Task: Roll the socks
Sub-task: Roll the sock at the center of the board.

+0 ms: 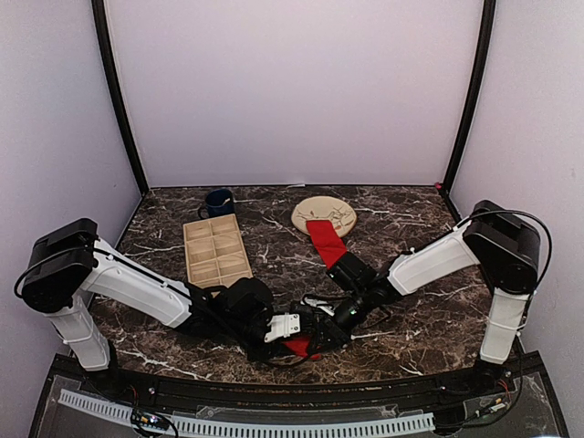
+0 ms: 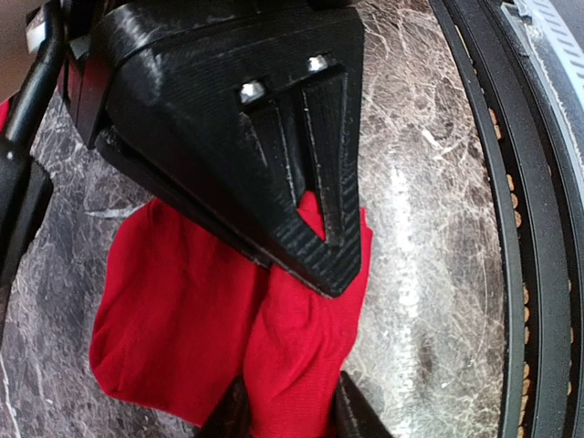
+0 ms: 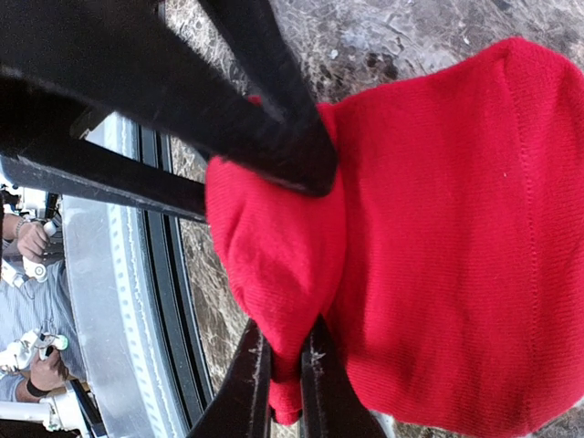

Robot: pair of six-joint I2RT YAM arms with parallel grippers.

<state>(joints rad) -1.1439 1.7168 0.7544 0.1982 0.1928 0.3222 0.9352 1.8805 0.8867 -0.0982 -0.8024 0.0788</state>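
Note:
Near the table's front edge lies a bunched red sock (image 1: 299, 347) (image 2: 182, 319) (image 3: 456, 237), and both grippers meet over it. My left gripper (image 2: 287, 411) (image 1: 294, 330) has a raised fold of this sock filling the gap between its fingers (image 2: 351, 415). My right gripper (image 3: 285, 383) (image 1: 321, 330) is pinched tight on another fold at the sock's edge, its black body (image 2: 274, 137) right over the left fingers. Farther back, a flat red sock (image 1: 326, 242) runs from the plate toward the right arm. Whether the two red pieces join under the arm is hidden.
A round beige plate (image 1: 324, 214) sits at the back centre, under the far sock's end. A wooden compartment tray (image 1: 216, 249) lies to the left, with a dark blue mug (image 1: 219, 203) behind it. The black rail of the table's front edge (image 2: 511, 274) runs close beside the grippers.

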